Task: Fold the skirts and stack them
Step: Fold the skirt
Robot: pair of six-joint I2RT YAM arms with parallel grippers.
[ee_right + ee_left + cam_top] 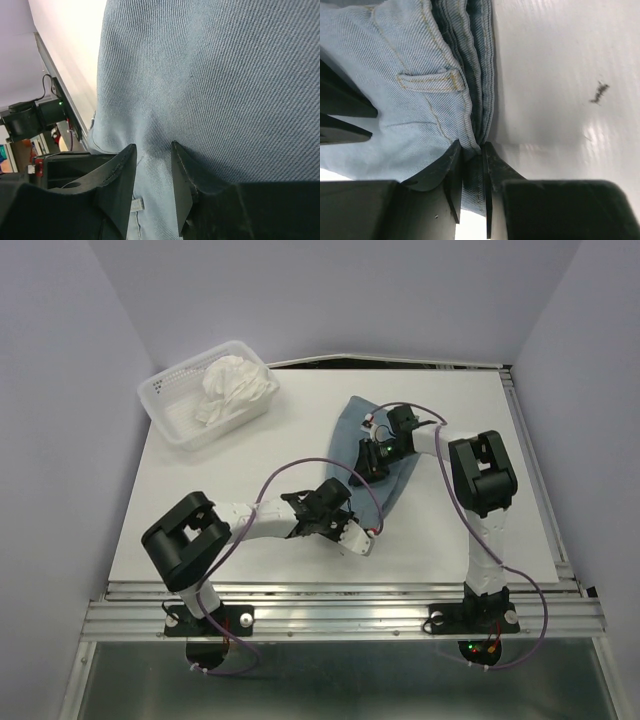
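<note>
The left gripper (367, 537) pinches the blue skirt (352, 425) at its end farthest from the basket (165, 400), while the right gripper (377, 456) bears down on the middle of the same cloth, seen from above. The blue skirt lies on the tabletop (250, 480) to the right of the basket and apart from it. The white skirt (235, 385) sits crumpled inside the basket, untouched. A purple cable (300, 466) on the left arm arches between basket and blue skirt, crossing the cloth's edge, and could snag a fold carried that way.

From the left wrist, the left gripper (472, 162) stands narrow, its fingers (451, 162) clamped on the layered edge of the blue skirt (415, 100), a belt loop (432, 81) showing on the cloth. Several layers meet at that edge. A clean fold probably needs all of them held, lifted low and carried evenly. Bare tabletop (555, 65) with a small dark mark (598, 93) fills the rest.

From the right wrist, the right gripper (152, 167) is part open, its fingers apart on the blue skirt (225, 75). It has no hold yet; once it does, both arms should likely rise together to keep the cloth from slipping or dragging. A strip of tabletop (65, 45) shows beyond the cloth.
</note>
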